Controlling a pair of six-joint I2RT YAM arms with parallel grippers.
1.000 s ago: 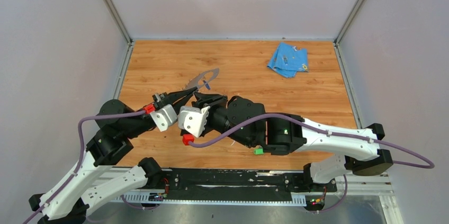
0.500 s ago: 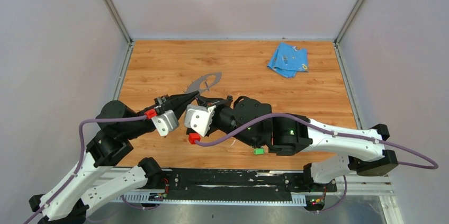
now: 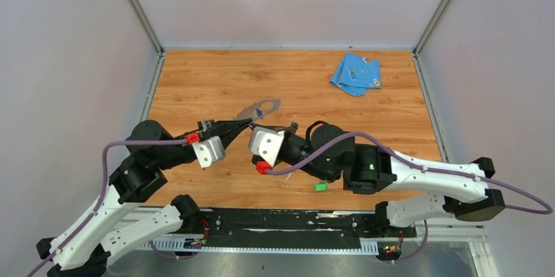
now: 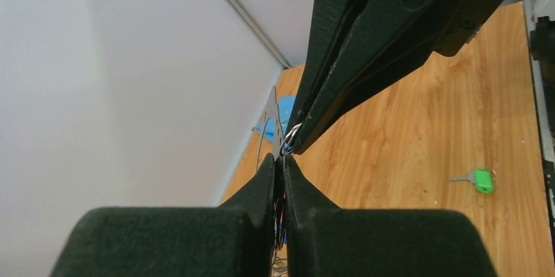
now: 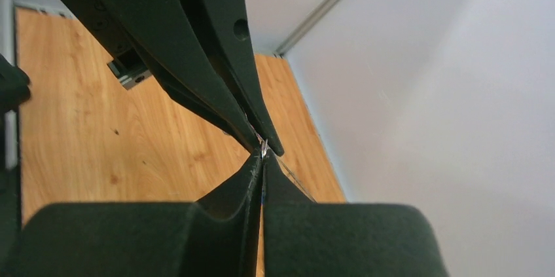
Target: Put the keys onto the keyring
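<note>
Left claw [image 4: 281,162] pinches the keyring [image 3: 260,108]; right claw [image 5: 262,159] is closed, nearer the green key [image 3: 319,186] at 4 o'clock.

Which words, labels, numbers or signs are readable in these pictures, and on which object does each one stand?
None can be read.
The light-blue cloth carries small marks, too small to read.
The green key and the keyring show no text.

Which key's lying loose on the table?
The green key, alone beside the right arm; the blue key is up at the keyring.
</note>
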